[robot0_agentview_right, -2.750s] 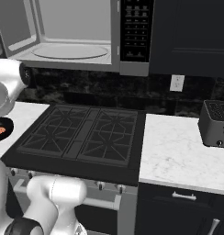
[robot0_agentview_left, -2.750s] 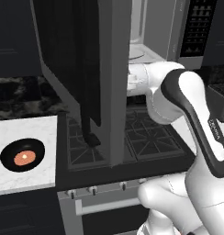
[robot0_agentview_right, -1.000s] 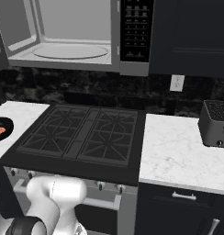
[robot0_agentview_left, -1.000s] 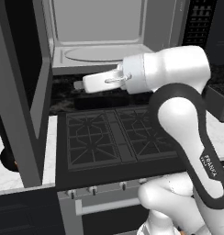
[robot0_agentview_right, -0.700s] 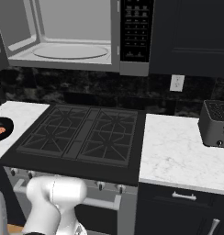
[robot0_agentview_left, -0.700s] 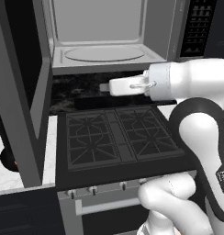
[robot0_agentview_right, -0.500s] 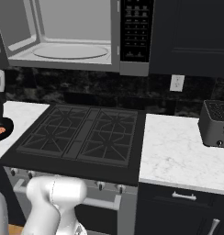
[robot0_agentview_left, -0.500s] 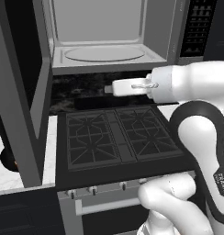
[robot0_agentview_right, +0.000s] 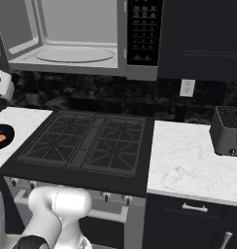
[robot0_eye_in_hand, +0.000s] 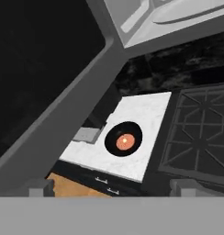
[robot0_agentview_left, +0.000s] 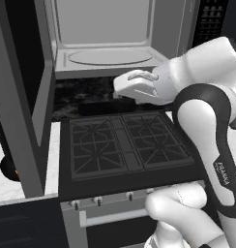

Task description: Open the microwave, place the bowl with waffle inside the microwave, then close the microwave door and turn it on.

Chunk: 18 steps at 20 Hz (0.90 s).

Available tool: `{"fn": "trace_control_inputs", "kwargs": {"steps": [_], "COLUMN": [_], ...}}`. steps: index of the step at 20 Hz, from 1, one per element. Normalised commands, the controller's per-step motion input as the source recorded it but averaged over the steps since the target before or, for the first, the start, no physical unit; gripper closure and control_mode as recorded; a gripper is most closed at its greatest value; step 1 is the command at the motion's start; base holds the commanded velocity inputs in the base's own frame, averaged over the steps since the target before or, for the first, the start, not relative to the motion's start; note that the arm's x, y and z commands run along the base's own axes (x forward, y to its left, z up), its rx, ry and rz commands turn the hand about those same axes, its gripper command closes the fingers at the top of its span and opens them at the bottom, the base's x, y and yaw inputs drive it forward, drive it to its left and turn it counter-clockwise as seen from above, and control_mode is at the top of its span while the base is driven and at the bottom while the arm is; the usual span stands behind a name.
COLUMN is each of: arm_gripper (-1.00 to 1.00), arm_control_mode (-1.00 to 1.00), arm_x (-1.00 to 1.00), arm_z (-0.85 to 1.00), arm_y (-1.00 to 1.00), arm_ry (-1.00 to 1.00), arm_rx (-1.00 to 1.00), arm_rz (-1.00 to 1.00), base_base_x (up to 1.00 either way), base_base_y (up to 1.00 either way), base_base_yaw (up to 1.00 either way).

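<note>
The microwave (robot0_agentview_left: 108,55) hangs above the stove with its light grey inside and round turntable (robot0_agentview_right: 74,53) showing. The microwave door (robot0_agentview_left: 23,101) stands swung wide open at the left. On the white counter (robot0_eye_in_hand: 148,114) left of the stove sits the bowl with waffle (robot0_eye_in_hand: 124,139), black with an orange disc in its middle. The door hides most of the bowl (robot0_agentview_left: 7,168) in the left base view, and it lies at the left edge (robot0_agentview_right: 0,138) of the right base view. My gripper (robot0_eye_in_hand: 113,187) is open and empty, high above the counter, looking down at the bowl. The wrist (robot0_agentview_left: 139,85) hovers in front of the stove.
A black stove (robot0_agentview_right: 89,143) with grates fills the middle. The black button panel (robot0_agentview_right: 144,31) is at the microwave's right. A dark toaster (robot0_agentview_right: 229,130) stands on the right counter (robot0_agentview_right: 183,165). The open door juts out over the left counter near the bowl.
The hand has turned down toward the left counter. The door stays open and the bowl has not moved.
</note>
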Motion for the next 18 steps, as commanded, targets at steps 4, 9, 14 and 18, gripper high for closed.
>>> {"fn": "trace_control_inputs", "kwargs": {"steps": [4,9,14,18], "arm_gripper": [-1.00,-1.00,-1.00,-1.00], "arm_control_mode": [-1.00,-1.00,-1.00,-1.00], "arm_x": [0.07,0.37,0.76,0.80], "arm_z": [-0.71,-0.90,-0.92,-0.73], "arm_y": [-0.08,-0.01,0.00,0.00], "arm_ry": [0.19,0.05,0.07,0.15], "arm_rx": [-0.13,-0.06,0.00,0.00], "arm_rz": [-0.13,-0.05,0.00,0.00], "base_base_x": [0.00,0.00,0.00,0.00], "base_base_y": [0.00,0.00,0.00,0.00], "base_base_yaw": [0.00,0.00,0.00,0.00]}}
